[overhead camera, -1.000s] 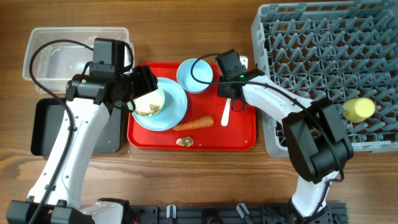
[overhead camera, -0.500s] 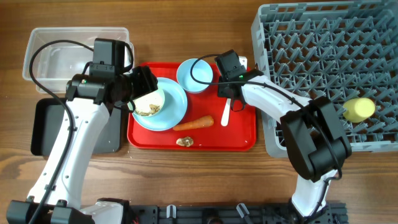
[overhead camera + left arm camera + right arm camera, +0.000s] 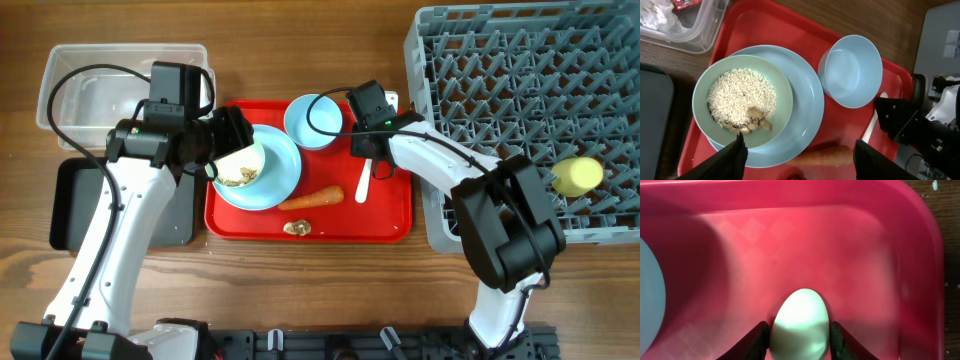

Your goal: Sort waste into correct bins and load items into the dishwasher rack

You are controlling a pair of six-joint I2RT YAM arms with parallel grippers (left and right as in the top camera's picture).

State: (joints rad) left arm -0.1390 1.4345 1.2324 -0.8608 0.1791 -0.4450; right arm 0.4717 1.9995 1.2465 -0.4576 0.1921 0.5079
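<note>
The white spoon [image 3: 362, 183] lies on the red tray, and my right gripper [image 3: 368, 150] is closing around its bowl end [image 3: 800, 312], still part open, one finger on each side. My left gripper [image 3: 800, 161] hangs open above the light blue plate [image 3: 285, 170]. On the plate stands a bowl [image 3: 742, 107] holding rice-like scraps and brown bits. An empty bowl [image 3: 314, 120] stands behind it. In front of the plate lie the carrot [image 3: 312, 199] and a golden-brown lump [image 3: 296, 228]. The yellow cup [image 3: 577, 176] lies in the grey dishwasher rack [image 3: 520, 60].
The clear tub [image 3: 120, 80] at the back left holds a red-and-white wrapper [image 3: 687, 4] and a tissue [image 3: 652, 15]. The black tray [image 3: 75, 205] lies in front of it, beside the red tray [image 3: 390, 225]. The rack stands against the tray's right edge.
The right arm has shifted only slightly, its gripper staying over the spoon's bowl end. The left arm has not moved.
</note>
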